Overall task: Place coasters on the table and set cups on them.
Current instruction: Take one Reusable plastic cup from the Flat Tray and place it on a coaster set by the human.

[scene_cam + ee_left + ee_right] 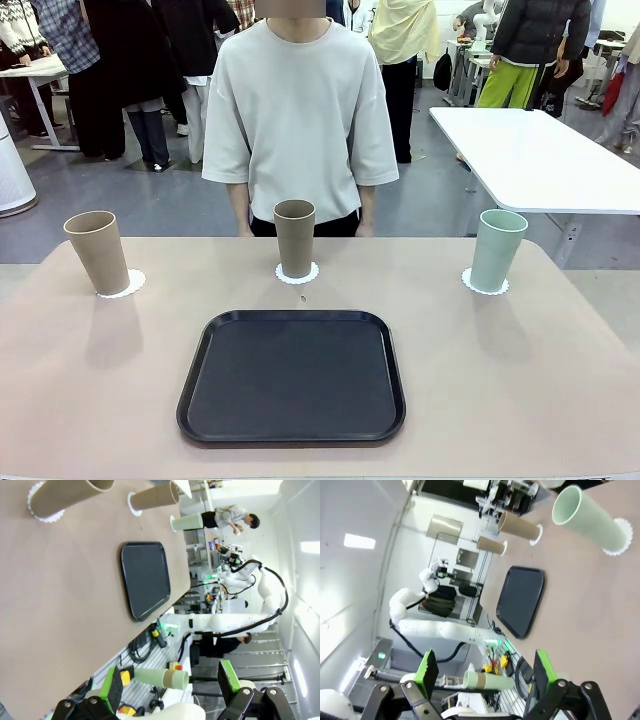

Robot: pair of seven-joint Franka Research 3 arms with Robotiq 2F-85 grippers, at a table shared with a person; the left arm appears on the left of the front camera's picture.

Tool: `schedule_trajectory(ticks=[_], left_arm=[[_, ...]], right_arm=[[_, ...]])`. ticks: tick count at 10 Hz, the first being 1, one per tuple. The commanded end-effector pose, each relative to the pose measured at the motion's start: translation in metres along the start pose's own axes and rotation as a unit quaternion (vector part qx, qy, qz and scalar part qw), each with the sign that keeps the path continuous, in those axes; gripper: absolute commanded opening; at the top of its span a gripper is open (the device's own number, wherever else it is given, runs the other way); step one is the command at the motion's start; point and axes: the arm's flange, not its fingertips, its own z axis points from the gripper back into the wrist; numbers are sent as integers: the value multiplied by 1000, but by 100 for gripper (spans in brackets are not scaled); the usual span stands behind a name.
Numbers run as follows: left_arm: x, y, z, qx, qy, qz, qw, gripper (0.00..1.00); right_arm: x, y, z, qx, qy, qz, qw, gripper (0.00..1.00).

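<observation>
Holding both grippers wide and empty: left gripper (170, 685), right gripper (483, 672). Black tray (291, 376) nearest me on the desk (90, 400). Beyond, cups on coasters: tan cup (97, 251) at ten o'clock, tan middle cup (294, 238) at twelve, mint cup (497, 249) at two.

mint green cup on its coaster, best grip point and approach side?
Judgement: take the mint green cup across its upper body just below the open rim, coming from the robot's side with the right gripper, jaws open. It stands upright and tapers toward the base, so a side pinch is less likely to slip, and it won't disturb the coaster.
</observation>
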Motion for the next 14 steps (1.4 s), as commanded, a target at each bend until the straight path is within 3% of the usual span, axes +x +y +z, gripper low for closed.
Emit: schedule_trajectory(ticks=[1, 3, 4, 14], left_arm=[[-1, -4, 1, -2, -4, 7, 1000, 100], [-1, -4, 1, -2, -4, 7, 1000, 100], [-1, -4, 1, -2, -4, 7, 1000, 100], [-1, -4, 1, -2, -4, 7, 1000, 100]], right_arm=[[2, -1, 8, -7, 36, 12, 999, 100], [-1, 1, 2, -12, 71, 15, 997, 100], [3, 3, 0, -7, 28, -1, 1000, 100], [3, 3, 0, -7, 28, -1, 1000, 100]])
